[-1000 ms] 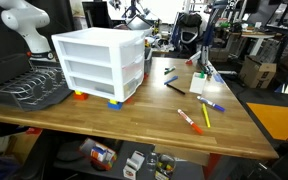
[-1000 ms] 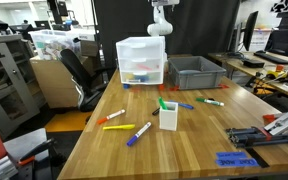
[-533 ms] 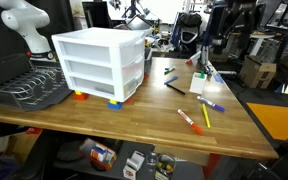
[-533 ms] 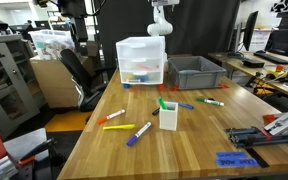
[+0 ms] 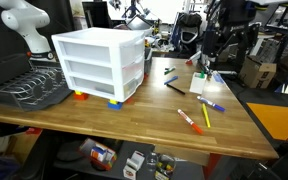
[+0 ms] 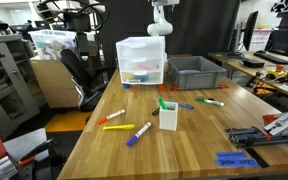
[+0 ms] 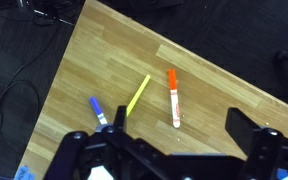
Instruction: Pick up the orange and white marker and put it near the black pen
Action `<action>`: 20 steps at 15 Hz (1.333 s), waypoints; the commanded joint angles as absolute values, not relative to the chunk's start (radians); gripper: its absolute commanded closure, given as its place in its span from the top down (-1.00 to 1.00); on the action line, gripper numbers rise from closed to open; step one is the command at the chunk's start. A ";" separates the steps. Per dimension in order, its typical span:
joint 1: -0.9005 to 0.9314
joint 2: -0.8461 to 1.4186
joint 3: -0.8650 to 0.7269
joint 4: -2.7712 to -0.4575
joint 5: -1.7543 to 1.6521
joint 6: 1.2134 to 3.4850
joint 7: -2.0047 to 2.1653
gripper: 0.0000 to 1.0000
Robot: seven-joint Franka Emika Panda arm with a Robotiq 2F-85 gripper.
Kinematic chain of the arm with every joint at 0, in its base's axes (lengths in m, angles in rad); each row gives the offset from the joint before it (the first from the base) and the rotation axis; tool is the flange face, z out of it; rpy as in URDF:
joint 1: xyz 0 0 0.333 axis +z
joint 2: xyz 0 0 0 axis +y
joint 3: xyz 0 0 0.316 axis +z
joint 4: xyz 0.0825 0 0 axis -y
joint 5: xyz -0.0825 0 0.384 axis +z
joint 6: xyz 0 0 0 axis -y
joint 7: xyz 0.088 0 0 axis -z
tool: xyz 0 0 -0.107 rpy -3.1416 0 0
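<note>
The orange and white marker [image 7: 173,97] lies on the wooden table, just ahead of my gripper [image 7: 164,140] in the wrist view. It also shows in both exterior views [image 5: 188,119] [image 6: 111,117]. The yellow marker [image 7: 137,95] and the purple-blue marker [image 7: 97,108] lie beside it. The black pen [image 5: 175,88] lies farther in on the table, near the white cup [image 5: 199,83]; it is out of the wrist view. My gripper [image 5: 224,42] hangs high above the table, open and empty, with its jaws wide apart.
A white drawer unit [image 5: 96,62] and a dish rack [image 5: 29,88] stand on the table. A grey bin [image 6: 195,70] is beside the drawers. More markers [image 6: 209,101] lie near the cup [image 6: 168,116]. The table edge [image 7: 59,75] is close to the markers.
My gripper has come into both exterior views from above and moved over the table end where the markers lie. Nothing on the table has moved.
</note>
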State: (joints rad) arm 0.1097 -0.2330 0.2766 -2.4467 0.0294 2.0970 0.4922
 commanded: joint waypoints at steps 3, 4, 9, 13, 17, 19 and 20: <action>0.123 -0.160 0.263 -2.441 0.036 2.160 0.502 1.00; 0.120 -0.121 0.262 -2.446 0.031 2.213 0.509 1.00; 0.136 0.124 0.223 -2.427 -0.038 2.469 0.543 1.00; 0.173 0.257 0.183 -2.408 -0.002 2.577 0.507 1.00; 0.234 0.329 0.142 -2.404 -0.037 2.633 0.518 1.00; 0.265 0.348 0.116 -2.406 -0.053 2.648 0.530 1.00; 0.275 0.358 0.108 -2.408 -0.054 2.657 0.526 1.00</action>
State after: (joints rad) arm 0.2340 0.3345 0.1492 -2.4131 -0.0329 2.6294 0.5269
